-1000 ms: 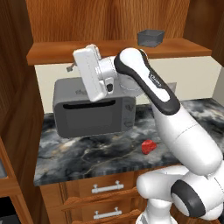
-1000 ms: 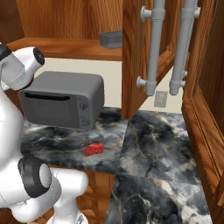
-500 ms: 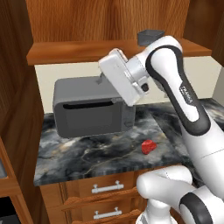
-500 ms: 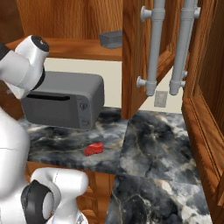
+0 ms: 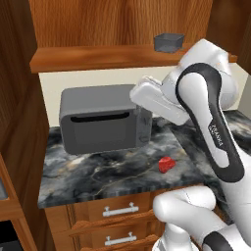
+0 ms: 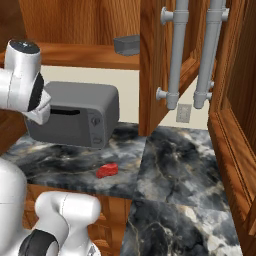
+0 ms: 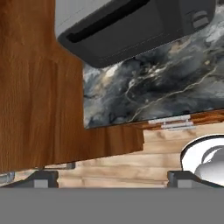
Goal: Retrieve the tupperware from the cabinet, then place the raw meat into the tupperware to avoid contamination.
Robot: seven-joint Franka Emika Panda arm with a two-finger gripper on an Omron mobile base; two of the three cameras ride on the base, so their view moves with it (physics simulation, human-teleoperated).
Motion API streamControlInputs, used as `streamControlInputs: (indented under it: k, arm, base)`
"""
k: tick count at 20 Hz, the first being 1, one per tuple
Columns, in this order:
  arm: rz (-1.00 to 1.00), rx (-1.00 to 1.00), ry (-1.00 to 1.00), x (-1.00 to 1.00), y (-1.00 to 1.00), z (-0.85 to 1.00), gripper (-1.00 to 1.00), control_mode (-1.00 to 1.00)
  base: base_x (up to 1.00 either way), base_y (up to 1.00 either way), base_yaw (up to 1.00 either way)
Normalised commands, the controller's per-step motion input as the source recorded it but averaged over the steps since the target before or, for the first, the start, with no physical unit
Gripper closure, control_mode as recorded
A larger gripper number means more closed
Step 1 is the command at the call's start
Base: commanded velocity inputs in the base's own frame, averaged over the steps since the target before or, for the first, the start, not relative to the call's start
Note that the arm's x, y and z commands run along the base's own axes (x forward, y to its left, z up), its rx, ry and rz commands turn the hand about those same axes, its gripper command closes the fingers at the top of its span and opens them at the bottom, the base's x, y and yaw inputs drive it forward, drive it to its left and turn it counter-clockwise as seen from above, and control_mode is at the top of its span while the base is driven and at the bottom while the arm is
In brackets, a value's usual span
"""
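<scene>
The grey tupperware [image 5: 169,42] sits on the open cabinet's shelf [image 5: 98,58], at its right end, also visible as the tupperware [image 6: 127,45]. The raw meat [image 5: 166,164] lies red on the marble counter near the front edge, right of the microwave; in the right base view the meat [image 6: 107,170] lies in front of the microwave. My white hand [image 5: 158,101] hangs in front of the microwave's upper right corner, below the shelf. My gripper [image 7: 113,180] is open with nothing between its fingertips [image 7: 41,179], and it looks down at the microwave front and counter.
A big grey microwave [image 5: 103,125] stands on the dark marble counter [image 5: 98,171]. Drawers with horizontal handles [image 5: 117,211] run under the counter. The open cabinet door [image 6: 152,65] with long silver bar handles [image 6: 175,55] juts out at the right. A wooden side panel [image 7: 39,87] stands at the left.
My arm has swung right and downward across the microwave front, and the elbow now stands close under the shelf near the tupperware. The gripper stays open.
</scene>
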Motion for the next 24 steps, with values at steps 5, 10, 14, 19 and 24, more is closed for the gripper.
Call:
streamControlInputs:
  k: [5, 10, 14, 19, 24]
  arm:
    - [0.0, -0.33, -0.44, -0.14, -0.24, -0.32, -1.0, -1.0]
    - [-0.01, -0.31, -0.37, -0.16, -0.32, -0.28, -1.0, -1.0]
    - [-0.11, -0.08, -0.14, 0.19, -0.27, 0.57, -1.0, -1.0]
    - [-0.15, -0.06, -0.07, 0.25, -0.28, 0.73, -1.0, -1.0]
    - [-0.14, -0.02, -0.07, 0.25, -0.28, 0.64, -1.0, -1.0]
  base:
    - [0.0, 0.0, 0.0]
    - [0.0, 0.0, 0.0]
    - [0.0, 0.0, 0.0]
    - [0.0, 0.0, 0.0]
    - [0.0, 0.0, 0.0]
